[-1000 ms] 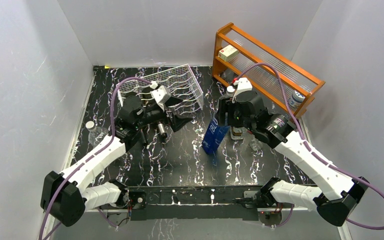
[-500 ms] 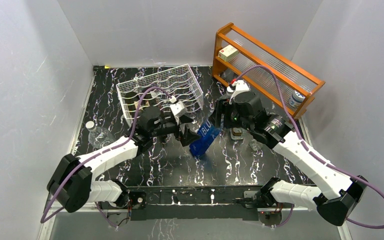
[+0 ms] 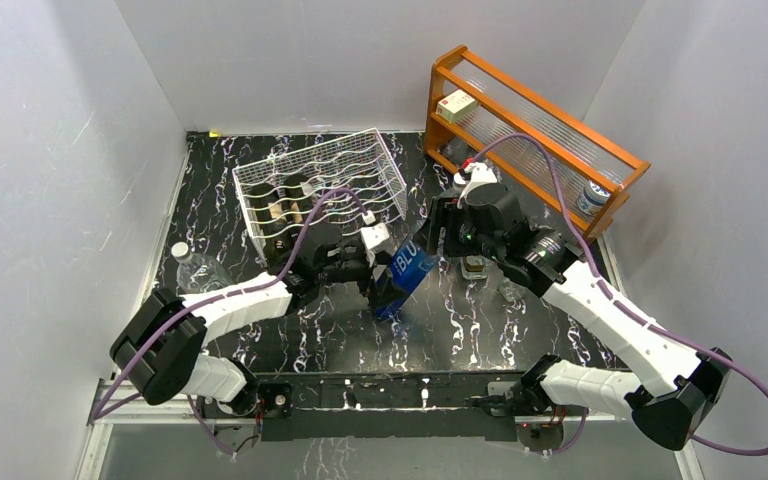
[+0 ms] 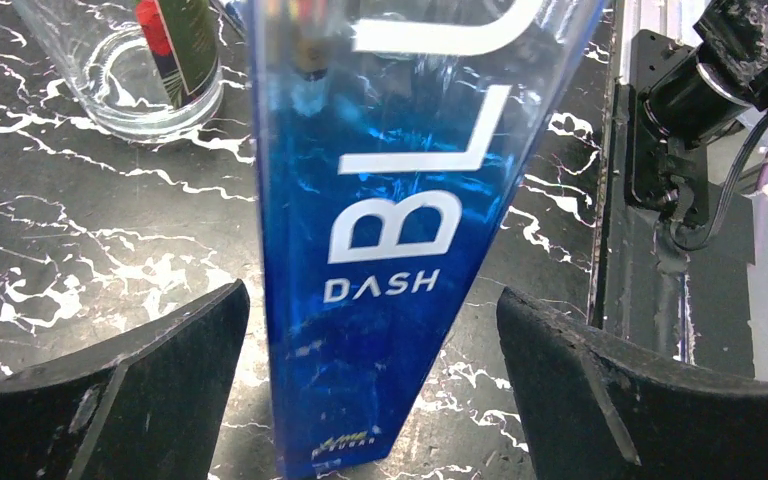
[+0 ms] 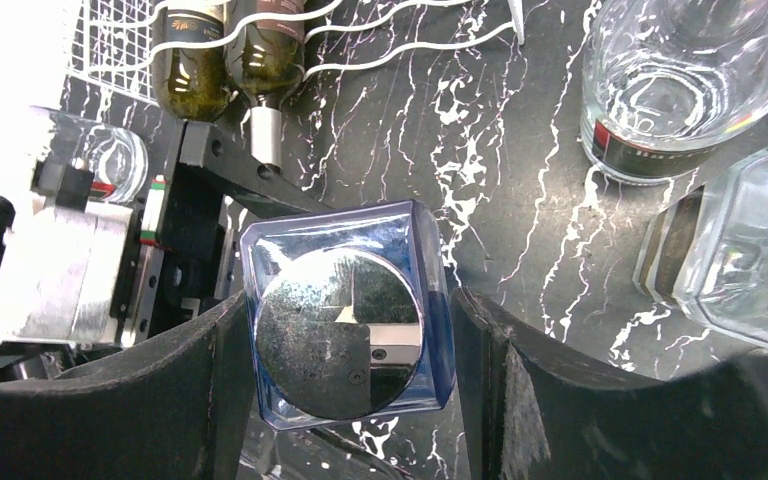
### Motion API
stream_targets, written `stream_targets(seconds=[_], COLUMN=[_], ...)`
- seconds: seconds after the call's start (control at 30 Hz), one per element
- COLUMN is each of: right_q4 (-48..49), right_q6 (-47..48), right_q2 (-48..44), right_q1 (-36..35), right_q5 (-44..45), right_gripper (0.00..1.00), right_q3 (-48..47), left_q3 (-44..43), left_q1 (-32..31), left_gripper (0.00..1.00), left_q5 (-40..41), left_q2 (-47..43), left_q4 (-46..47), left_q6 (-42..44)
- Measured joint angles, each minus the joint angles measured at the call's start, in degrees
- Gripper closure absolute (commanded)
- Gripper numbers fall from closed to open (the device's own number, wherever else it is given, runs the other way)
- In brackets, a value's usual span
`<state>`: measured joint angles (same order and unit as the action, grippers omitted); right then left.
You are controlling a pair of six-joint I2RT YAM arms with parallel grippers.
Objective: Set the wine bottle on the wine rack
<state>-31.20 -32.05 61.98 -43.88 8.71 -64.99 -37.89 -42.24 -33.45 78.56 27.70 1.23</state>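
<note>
My right gripper (image 5: 350,385) is clamped on the top end of the blue wine bottle (image 5: 340,330) and holds it tilted. My left gripper (image 4: 370,310) straddles the bottle's lower body, jaws apart, with a gap on each side. The bottle is over the black marbled table (image 3: 360,335), near the white wine rack (image 3: 320,185) but not in it.

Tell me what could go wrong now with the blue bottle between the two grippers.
The tall blue translucent bottle leans, held only near its cap by the right gripper; it may swing or slip.
The left gripper is open with gaps both sides; closing off-centre could knock it toward the clear round glass vessel.
</note>
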Motion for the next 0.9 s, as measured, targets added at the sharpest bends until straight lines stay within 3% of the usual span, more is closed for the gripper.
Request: stream_targets(seconds=[0.57,0.77,0.9], right_q4=[2.5,2.2,2.3], right_q6=[-3.0,-3.5,-3.8], right_q2=[-1.4,-2.4,-3.2], right_q1=[0.4,0.4,0.4], right_q5=[-2.1,-2.8,-2.9], right_gripper=[0.69,0.69,0.70], right_q3=[2.6,2.6,2.6], left_q3=[-0.1,0.0,0.0], left_q1=[-2.1,-2.4,-2.5], left_gripper=[0.24,0.17,0.17], left_q5=[2.9,3.3,3.5], left_q2=[1.9,1.9,1.9], left_q4=[2.5,3.5,3.5], left_q6=[4.3,5.0,5.3])
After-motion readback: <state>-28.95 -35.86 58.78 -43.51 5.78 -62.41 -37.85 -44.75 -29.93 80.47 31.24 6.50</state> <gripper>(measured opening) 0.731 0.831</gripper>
